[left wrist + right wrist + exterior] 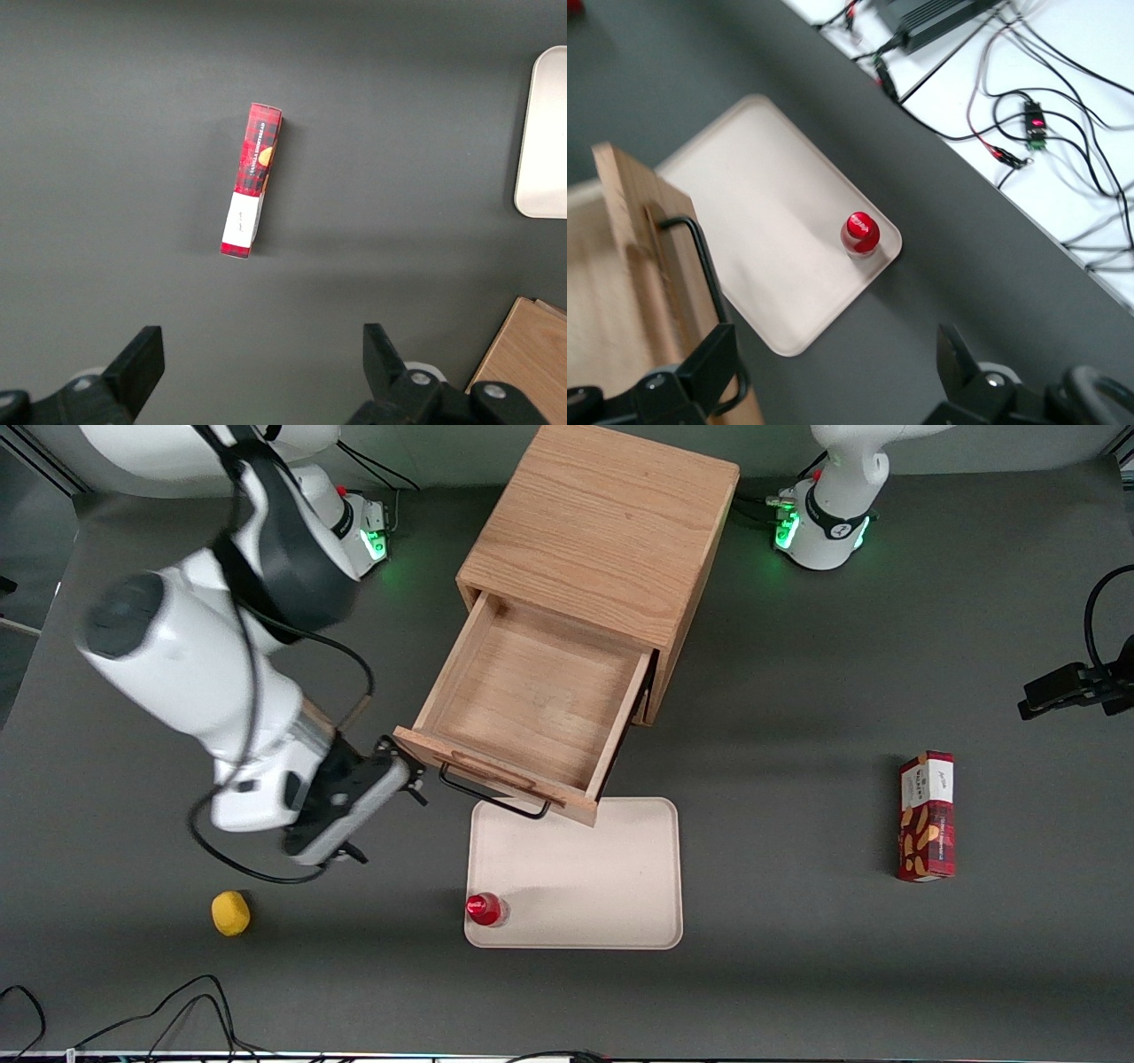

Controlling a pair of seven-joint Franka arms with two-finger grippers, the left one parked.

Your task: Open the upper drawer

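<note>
The upper drawer (532, 691) of the light oak cabinet (602, 522) stands pulled far out, its inside bare wood. Its front overhangs the tray's edge. The black wire handle (492, 797) hangs on the drawer front, under the wooden pull strip. My gripper (403, 771) is open beside the end of the drawer front that lies toward the working arm, just off the handle. In the right wrist view the gripper (833, 354) holds nothing; one finger (700, 363) is next to the handle (700, 257) and the drawer front (633, 230).
A cream tray (620, 921) lies in front of the drawer, with a red-capped bottle (485, 909) on its near corner. A yellow object (230, 913) lies nearer the front camera than my gripper. A red box (927, 816) lies toward the parked arm's end. Cables trail along the near edge.
</note>
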